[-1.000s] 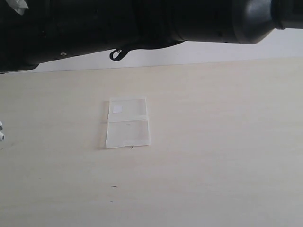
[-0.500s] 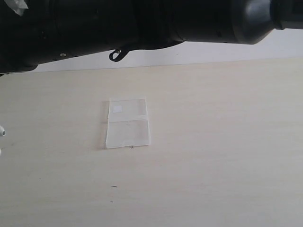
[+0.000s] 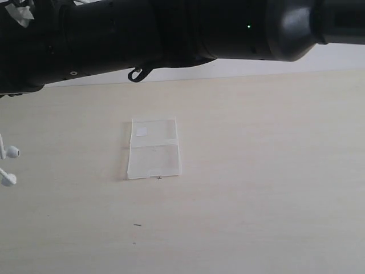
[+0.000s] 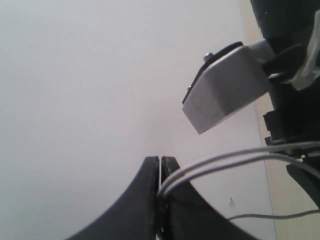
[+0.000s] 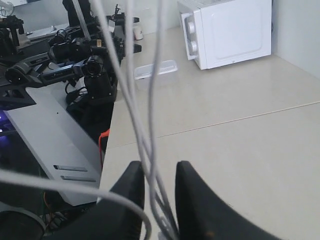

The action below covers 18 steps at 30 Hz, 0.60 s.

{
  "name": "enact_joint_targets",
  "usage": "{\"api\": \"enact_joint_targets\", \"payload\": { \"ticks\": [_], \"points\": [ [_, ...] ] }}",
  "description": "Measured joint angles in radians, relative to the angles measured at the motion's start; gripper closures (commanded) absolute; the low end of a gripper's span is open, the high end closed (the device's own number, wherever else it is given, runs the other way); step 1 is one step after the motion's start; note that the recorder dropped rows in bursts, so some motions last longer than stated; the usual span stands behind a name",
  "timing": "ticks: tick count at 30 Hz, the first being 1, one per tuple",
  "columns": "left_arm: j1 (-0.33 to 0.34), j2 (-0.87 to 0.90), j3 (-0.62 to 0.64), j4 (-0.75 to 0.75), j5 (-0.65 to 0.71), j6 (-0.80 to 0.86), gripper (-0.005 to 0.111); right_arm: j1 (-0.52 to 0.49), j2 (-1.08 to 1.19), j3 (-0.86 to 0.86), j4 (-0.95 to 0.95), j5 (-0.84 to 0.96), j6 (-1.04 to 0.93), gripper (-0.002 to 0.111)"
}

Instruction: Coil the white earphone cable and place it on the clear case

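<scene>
Between the closed jaws of the left gripper [image 4: 160,162], the white earphone cable [image 4: 235,159] is pinched; the right gripper [image 5: 160,170] is parted around loose strands. Earbuds [image 3: 11,152] dangle well apart from the clear case [image 3: 154,148]. Limp, light, slippery handling is expected: bunched strands should be gripped.

On my exterior feed the arm [image 3: 171,34] is a fat, glossy black tube with rounded joint housings. I can see a tiny green light [image 3: 248,26] on it, a small black hook [image 3: 137,74] on its underside and a scrap of white tape [image 3: 17,12]. The left gripper [image 4: 160,159] and right gripper [image 5: 159,167] have smooth, tapered black fingers. A silver-grey angular block [image 4: 225,87] carries two screws [image 4: 207,56].
</scene>
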Motion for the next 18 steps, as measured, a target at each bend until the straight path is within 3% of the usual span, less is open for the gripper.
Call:
{"api": "enact_joint_targets", "payload": {
  "ticks": [3,8,18],
  "points": [
    [0.0,0.0,0.0,0.0,0.0,0.0,0.107,0.0,0.0,0.0,0.0,0.0,-0.002,0.083],
    [0.0,0.0,0.0,0.0,0.0,0.0,0.107,0.0,0.0,0.0,0.003,-0.006,-0.004,0.062],
    [0.0,0.0,0.0,0.0,0.0,0.0,0.107,0.0,-0.002,0.0,0.003,-0.008,-0.007,0.06]
  ]
}}
